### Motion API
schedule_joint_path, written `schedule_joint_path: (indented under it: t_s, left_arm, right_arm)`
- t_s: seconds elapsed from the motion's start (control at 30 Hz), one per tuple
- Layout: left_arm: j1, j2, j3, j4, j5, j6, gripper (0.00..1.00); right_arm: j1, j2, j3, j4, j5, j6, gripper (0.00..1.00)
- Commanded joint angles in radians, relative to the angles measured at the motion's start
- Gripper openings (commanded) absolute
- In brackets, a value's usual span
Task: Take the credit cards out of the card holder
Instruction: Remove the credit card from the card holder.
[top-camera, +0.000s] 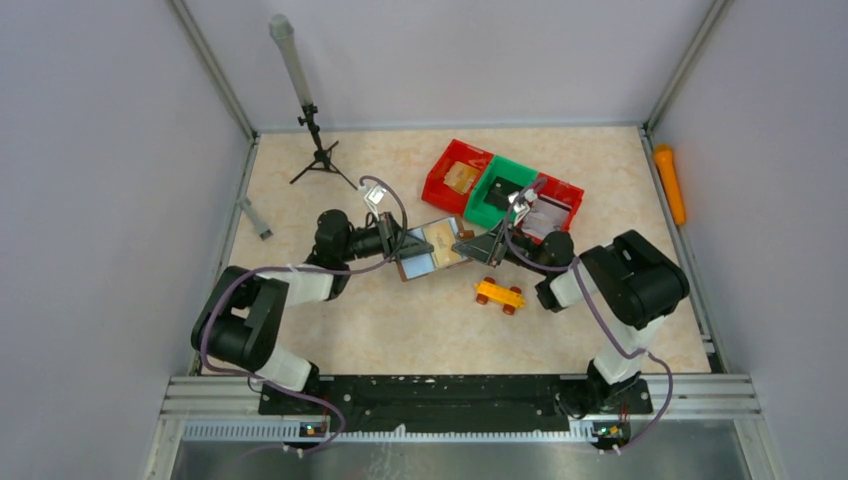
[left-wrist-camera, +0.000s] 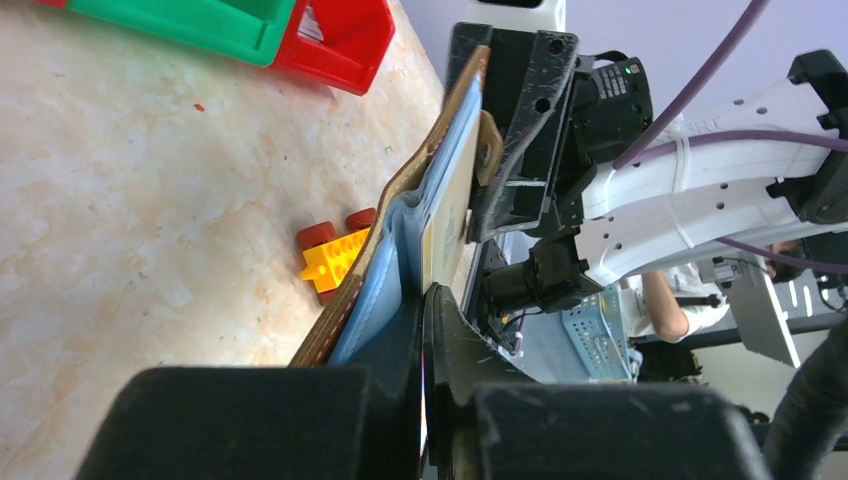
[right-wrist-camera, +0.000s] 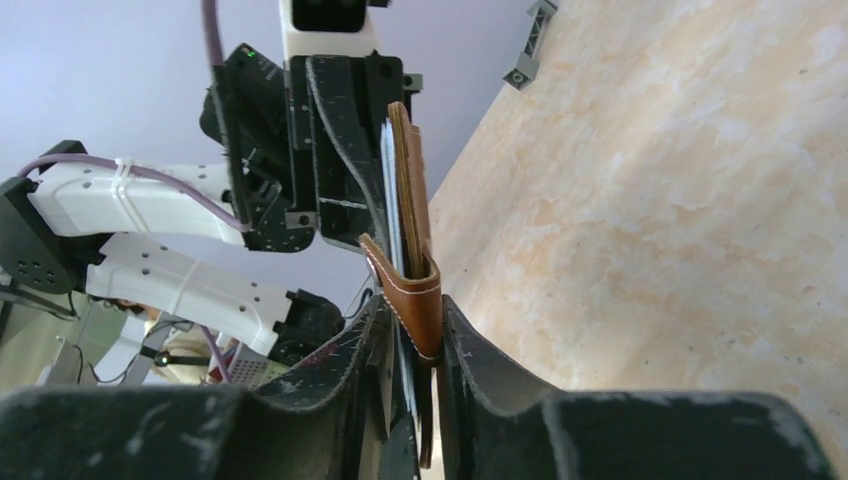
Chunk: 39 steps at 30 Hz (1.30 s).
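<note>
Your left end effector (left-wrist-camera: 421, 330) is shut tight at the pale card in the middle of the card holder (left-wrist-camera: 380, 290). Your right end effector (right-wrist-camera: 415, 325) pinches one end, so the holder hangs from it alone, up off the counter (top-camera: 400, 320). The holder is open and you can see its blue pockets. Thin pale cards (right-wrist-camera: 387, 190) sit inside it, just past the right end effector's fingertips. The orange toy car (top-camera: 499, 294) lies on the counter near the right end effector. The red and green bins (top-camera: 482, 195) sit beyond it.

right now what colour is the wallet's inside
The wallet is greyish blue inside, best in left wrist view.
</note>
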Motion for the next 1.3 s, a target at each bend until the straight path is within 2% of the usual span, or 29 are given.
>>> schedule_joint_path:
  t_s: [0.0, 0.07, 0.17, 0.2, 0.3, 0.37, 0.67, 0.83, 0.97, 1.07, 1.27]
  left_arm:
    - [-0.019, -0.086, 0.003, -0.024, -0.013, 0.081, 0.0]
    - [-0.019, -0.097, 0.004, -0.048, -0.021, 0.098, 0.0]
    - [-0.019, -0.108, 0.006, -0.075, -0.031, 0.112, 0.0]
    - [-0.018, -0.111, 0.008, -0.09, -0.038, 0.121, 0.0]
    - [-0.014, -0.122, 0.016, -0.158, -0.068, 0.153, 0.0]
    - [-0.008, -0.128, 0.019, -0.202, -0.08, 0.173, 0.0]
    - [0.016, -0.148, 0.01, -0.233, -0.101, 0.184, 0.0]
    - [0.015, -0.122, 0.018, -0.216, -0.076, 0.168, 0.01]
    - [0.015, -0.088, 0.021, -0.164, -0.045, 0.137, 0.25]
    - [0.014, -0.082, 0.023, -0.163, -0.042, 0.131, 0.39]
    - [0.013, -0.05, 0.031, -0.164, -0.035, 0.124, 0.51]
  right_arm:
    - [0.015, -0.009, 0.016, 0.082, -0.024, -0.028, 0.26]
    - [0.015, -0.016, 0.016, 0.068, -0.023, -0.036, 0.25]
    - [0.014, -0.025, 0.013, 0.057, -0.019, -0.045, 0.1]
    - [0.011, -0.029, 0.01, 0.055, -0.016, -0.049, 0.09]
    - [-0.002, -0.038, -0.001, 0.058, -0.009, -0.048, 0.13]
    - [-0.01, -0.041, -0.008, 0.069, -0.006, -0.042, 0.12]
    - [-0.025, -0.041, -0.017, 0.082, -0.009, -0.034, 0.13]
    - [-0.025, -0.034, -0.013, 0.088, -0.008, -0.03, 0.07]
    - [-0.025, -0.005, -0.009, 0.15, -0.024, 0.007, 0.07]
    - [-0.023, 0.008, -0.007, 0.172, -0.028, 0.022, 0.07]
    - [-0.018, 0.001, -0.009, 0.185, -0.026, 0.026, 0.05]
